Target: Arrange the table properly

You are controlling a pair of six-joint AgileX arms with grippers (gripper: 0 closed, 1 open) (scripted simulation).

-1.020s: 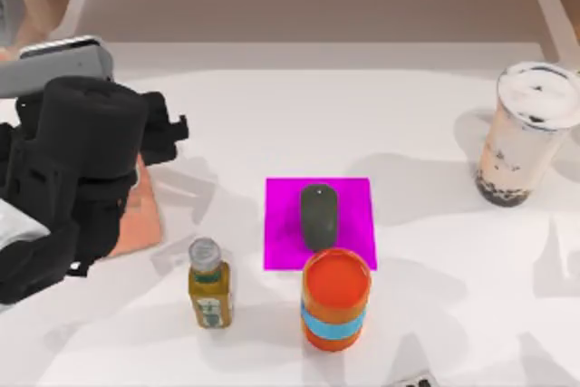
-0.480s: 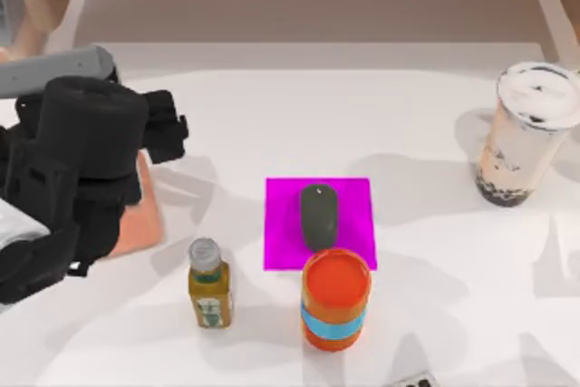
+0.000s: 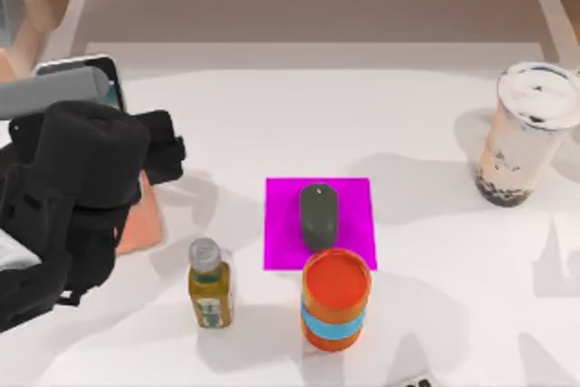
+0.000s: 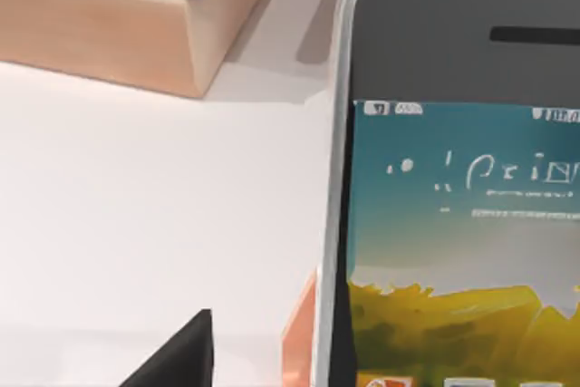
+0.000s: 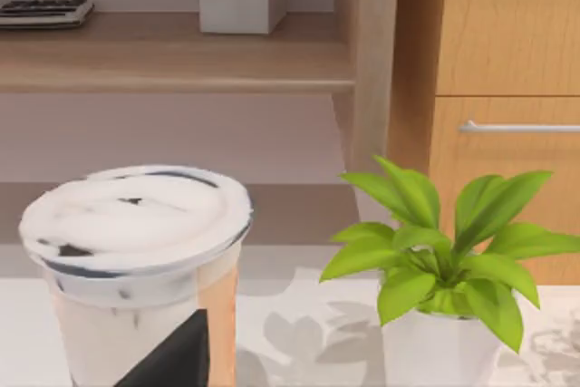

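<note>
Here left fingers (image 4: 181, 355) just above table (image 3: 272, 115)

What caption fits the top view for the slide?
Left gripper over the table's left side by a phone; mouse on magenta mat, bottle, orange can, drink cup.

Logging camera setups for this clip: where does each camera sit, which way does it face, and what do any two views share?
Top view: above the table, looking down; left arm with its pincer at the table's left, over a phone.
Left wrist view: on the left arm, close on the phone; one dark fingertip.
Right wrist view: on the right arm, facing the bubble tea cup, plant and shelves; a dark fingertip.
Shared: phone; cup.
</note>
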